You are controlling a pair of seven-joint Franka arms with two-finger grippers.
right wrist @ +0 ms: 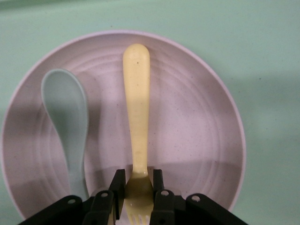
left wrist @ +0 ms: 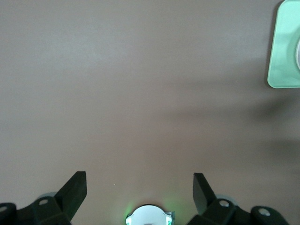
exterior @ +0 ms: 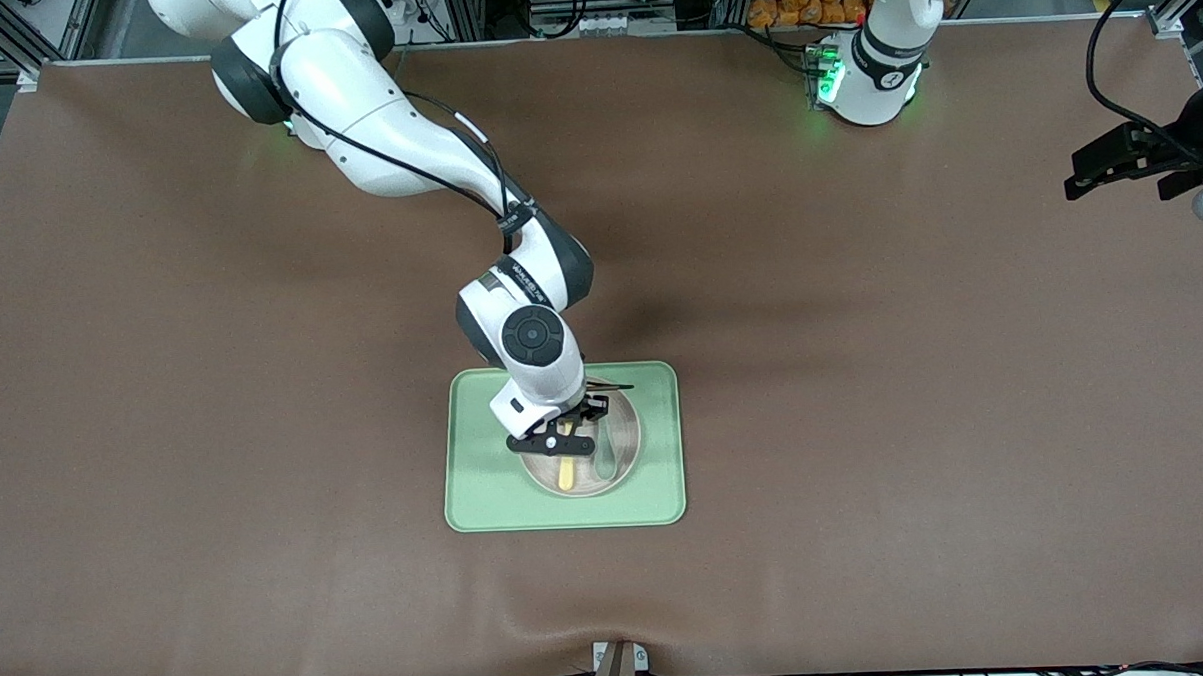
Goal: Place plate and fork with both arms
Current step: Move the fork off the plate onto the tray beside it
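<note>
Speckled round plate (right wrist: 197,140), smooth yellow fork (right wrist: 137,112)

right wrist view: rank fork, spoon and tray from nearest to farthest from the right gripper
1. fork: on the plate, clamped near its tines by the right gripper.
2. spoon: beside the fork on the plate, not gripped.
3. tray: under the plate, its bare green surface outside the rim.

Tray (exterior: 487,492) lies at lower centre of the front view. Plate (exterior: 625,447) sits on the tray. Fork (exterior: 566,471) and spoon (exterior: 606,460) lie side by side in the plate, the fork toward the right arm's end.
</note>
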